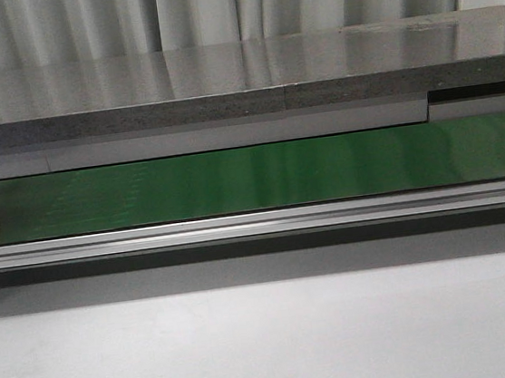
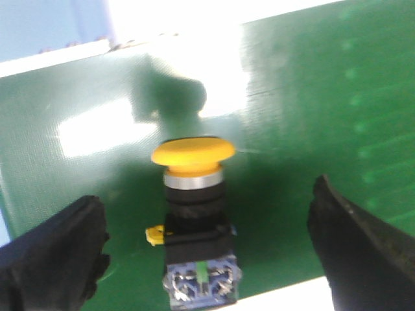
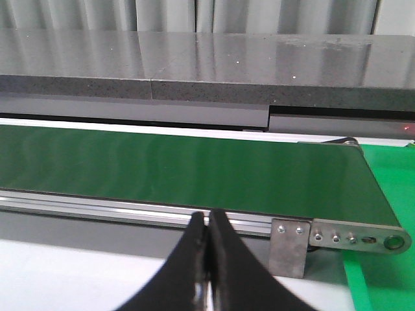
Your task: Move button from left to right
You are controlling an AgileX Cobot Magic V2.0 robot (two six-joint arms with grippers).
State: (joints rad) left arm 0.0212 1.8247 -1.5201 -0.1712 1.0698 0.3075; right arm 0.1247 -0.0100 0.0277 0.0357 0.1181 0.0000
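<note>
At the left end of the green conveyor belt (image 1: 251,175), the button (image 2: 193,214) stands between the wide-open, empty left gripper (image 2: 207,253). Right gripper (image 3: 207,265) is closed, empty. Transfer rightward remains.

The button (image 2: 193,214) has a yellow-orange cap, silver collar and black body; the belt (image 1: 260,174) is plain green.

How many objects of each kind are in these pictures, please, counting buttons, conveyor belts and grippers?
Button: 1
Green conveyor belt: 1
Grippers: 2, the left gripper and the right gripper
Total: 4
</note>
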